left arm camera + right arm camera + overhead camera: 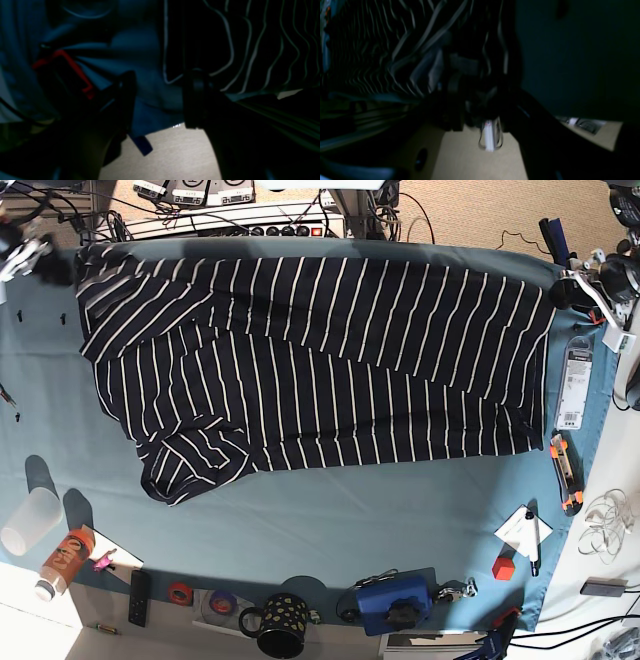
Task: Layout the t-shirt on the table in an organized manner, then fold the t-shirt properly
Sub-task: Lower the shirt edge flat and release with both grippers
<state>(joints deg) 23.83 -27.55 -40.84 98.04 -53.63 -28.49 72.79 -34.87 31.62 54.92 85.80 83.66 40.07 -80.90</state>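
Part open at the left gripper (160, 100), nothing between the jaws; impossible to tell at the right gripper (50, 268), lost in blur. Beyond, sprawled over the table (400, 510): the t-shirt (320, 370). Best to flatten its rumpled right-arm-side corner before folding

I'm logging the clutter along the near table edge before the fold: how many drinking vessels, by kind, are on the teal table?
Clear plastic cup: 1
Orange bottle lying on its side: 1
Black polka-dot mug: 1
Total: 3
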